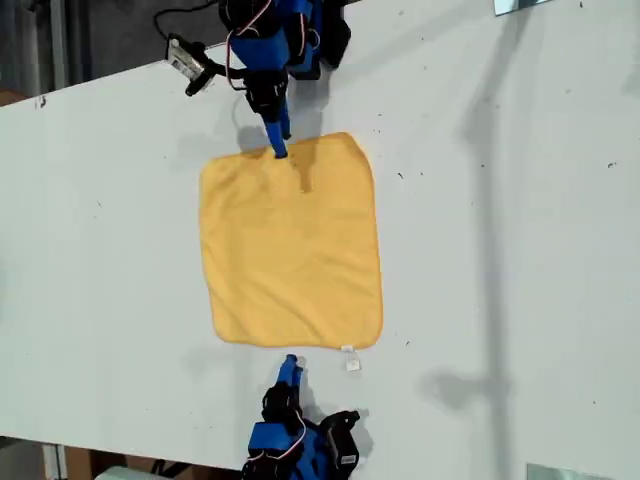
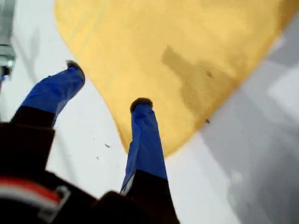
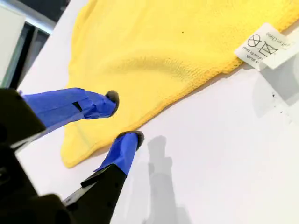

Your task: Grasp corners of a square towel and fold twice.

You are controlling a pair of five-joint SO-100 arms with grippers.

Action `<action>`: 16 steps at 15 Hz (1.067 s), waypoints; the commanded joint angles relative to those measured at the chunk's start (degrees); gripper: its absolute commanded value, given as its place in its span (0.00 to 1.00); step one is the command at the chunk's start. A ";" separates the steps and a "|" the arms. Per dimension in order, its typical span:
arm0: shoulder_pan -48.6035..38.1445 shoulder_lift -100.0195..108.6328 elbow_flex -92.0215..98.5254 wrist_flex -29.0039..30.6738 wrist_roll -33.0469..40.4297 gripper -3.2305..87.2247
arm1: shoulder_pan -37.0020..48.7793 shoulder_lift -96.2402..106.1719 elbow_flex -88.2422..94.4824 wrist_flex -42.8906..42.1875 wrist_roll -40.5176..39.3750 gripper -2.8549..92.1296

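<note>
Towel [image 1: 290, 245] still flat, no fold made.
Both open tools, first [image 2: 107, 86] and second [image 3: 125, 116], are poised at opposite edges on the surface [image 1: 500, 250]; both folds remain.

**Hidden, cropped, blurred**

In the exterior view both arms run off the picture, one at the top edge, one at the bottom, so their bases are unseen. My first tool [image 2: 103, 84] covers a strip of the towel [image 2: 187, 60] hem in its wrist view, which is soft with blur. The towel is cropped in both wrist views. The tag [image 3: 265, 45] print is only partly legible, and in the exterior view too small to read.
</note>
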 commanded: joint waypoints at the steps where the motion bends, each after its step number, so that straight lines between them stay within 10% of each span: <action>1: 0.53 0.35 0.35 -0.97 0.26 0.18 | -5.98 -52.73 -22.41 -6.68 -2.46 0.35; 8: 1.05 0.35 0.35 -0.62 -0.26 0.17 | -25.05 -59.24 -19.86 1.76 10.63 0.36; 16: 2.20 0.35 0.44 -0.44 -1.32 0.16 | -33.31 -69.96 -16.35 -19.25 16.70 0.36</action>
